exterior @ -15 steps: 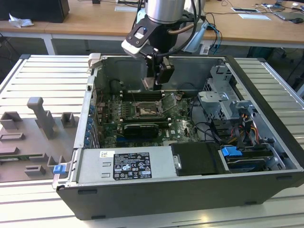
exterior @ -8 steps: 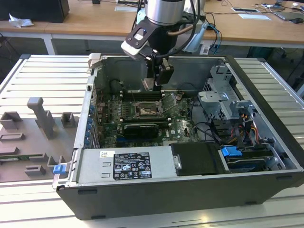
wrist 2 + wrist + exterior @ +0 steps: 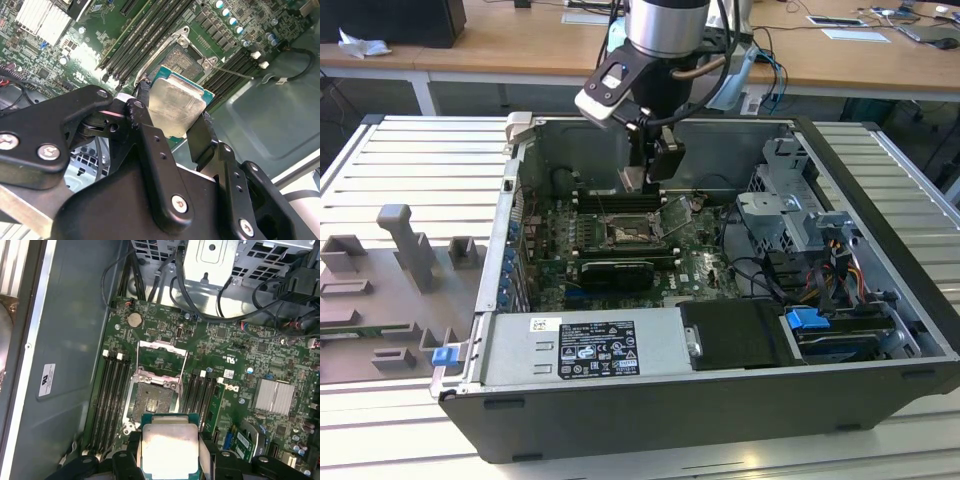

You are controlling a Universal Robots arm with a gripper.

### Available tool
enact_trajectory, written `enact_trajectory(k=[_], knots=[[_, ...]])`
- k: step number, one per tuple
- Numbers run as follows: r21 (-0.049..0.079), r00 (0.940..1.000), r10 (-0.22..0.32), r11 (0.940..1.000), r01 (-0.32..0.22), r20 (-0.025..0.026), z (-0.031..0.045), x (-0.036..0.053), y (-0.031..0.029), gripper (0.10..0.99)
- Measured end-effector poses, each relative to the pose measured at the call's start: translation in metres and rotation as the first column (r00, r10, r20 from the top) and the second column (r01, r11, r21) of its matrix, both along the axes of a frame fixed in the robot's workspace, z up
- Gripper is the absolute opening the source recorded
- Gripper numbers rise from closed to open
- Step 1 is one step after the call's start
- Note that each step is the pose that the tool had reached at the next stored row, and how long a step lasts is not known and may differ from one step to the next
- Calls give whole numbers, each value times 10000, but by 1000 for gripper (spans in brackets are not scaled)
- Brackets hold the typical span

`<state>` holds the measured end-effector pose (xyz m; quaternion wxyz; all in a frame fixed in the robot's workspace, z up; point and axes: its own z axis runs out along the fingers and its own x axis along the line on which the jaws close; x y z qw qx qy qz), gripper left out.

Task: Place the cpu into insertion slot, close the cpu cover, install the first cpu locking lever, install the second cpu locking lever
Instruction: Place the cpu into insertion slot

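My gripper (image 3: 646,176) hangs inside the open computer case, shut on the cpu (image 3: 633,181), a small square chip with a pale silver top and green edge. Both wrist views show the cpu (image 3: 175,106) (image 3: 170,449) clamped by two opposite edges between the black fingers (image 3: 142,112). It is held in the air a little above and short of the insertion slot (image 3: 152,401) (image 3: 187,59) (image 3: 623,233), whose dark centre lies bare. The cpu cover (image 3: 163,358), a silver frame, stands swung open at the slot's right side in the exterior view.
Long black memory slots (image 3: 114,402) run on both sides of the socket. A power supply (image 3: 585,350) and drive cage (image 3: 790,215) with cables (image 3: 760,275) fill the case's near and right parts. Grey fixtures (image 3: 410,250) stand on the table at the exterior view's left.
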<state>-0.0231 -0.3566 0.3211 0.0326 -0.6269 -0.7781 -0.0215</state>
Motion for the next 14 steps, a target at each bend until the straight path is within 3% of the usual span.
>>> enact_trajectory(k=[14], knots=[[1, 10000, -70, 10000, 70, 1, -77, 0, 0, 541]])
